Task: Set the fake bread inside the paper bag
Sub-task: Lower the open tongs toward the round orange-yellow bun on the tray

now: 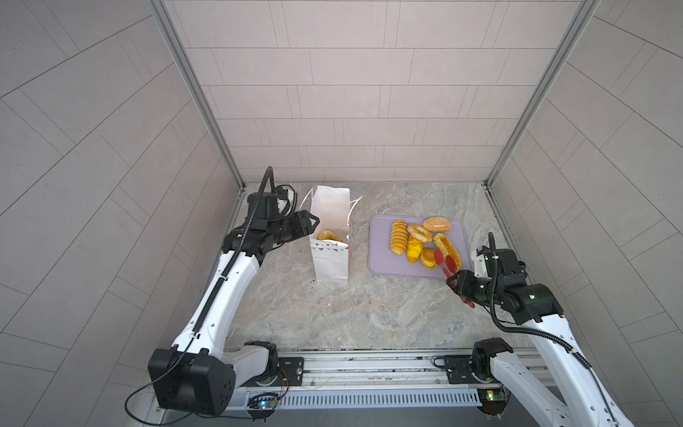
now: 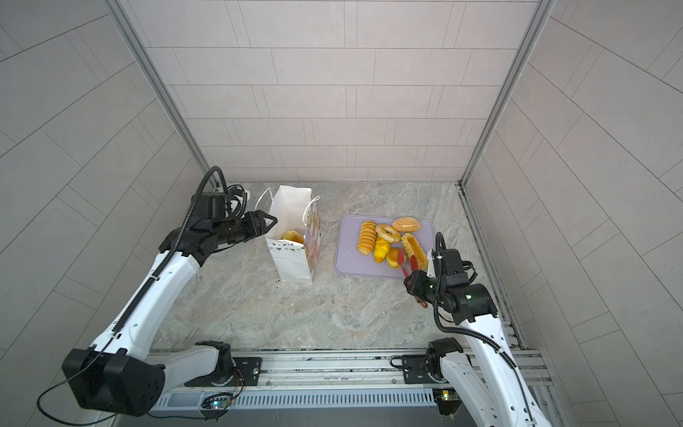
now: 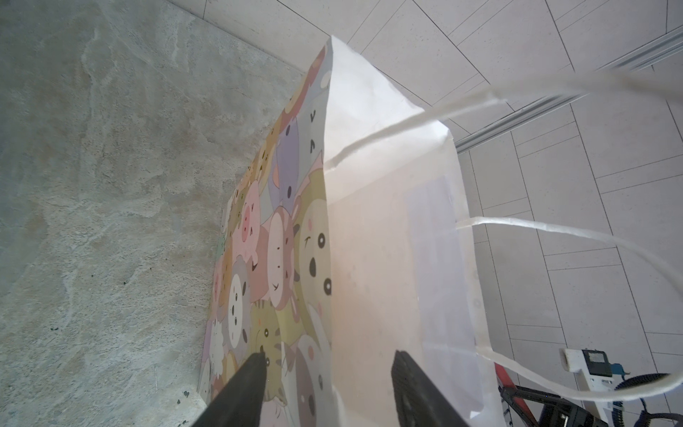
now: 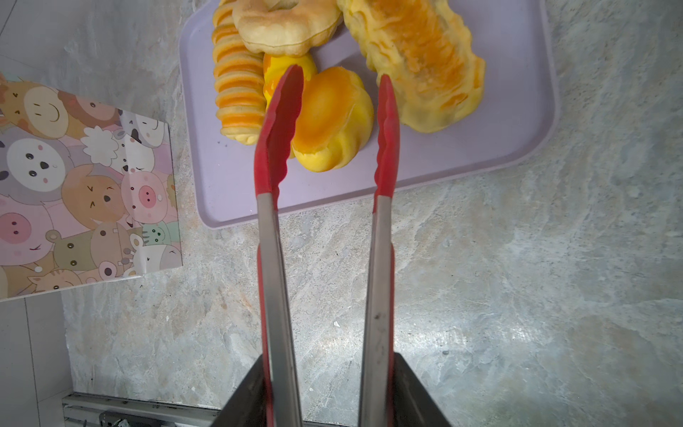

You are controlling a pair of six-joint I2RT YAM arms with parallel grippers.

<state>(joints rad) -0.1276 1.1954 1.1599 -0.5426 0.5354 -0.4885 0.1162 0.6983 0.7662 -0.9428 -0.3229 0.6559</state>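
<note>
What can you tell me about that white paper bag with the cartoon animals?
The paper bag stands upright and open-topped on the marbled tabletop, left of the lilac tray. White paper, white cord handles, pastel animal faces on both broad sides, triangles and dots on the narrow front. One golden toy bread lies inside. The left hand, open, straddles its left wall.

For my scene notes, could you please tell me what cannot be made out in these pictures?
- Bag contents below the one bread: both top views, walls hide them.
- That bread: left wrist view, bag paper hides it.
- Ring bread: right wrist view, cut by the edge.
- Whether the tongs touch the bun: unclear in every view.
</note>
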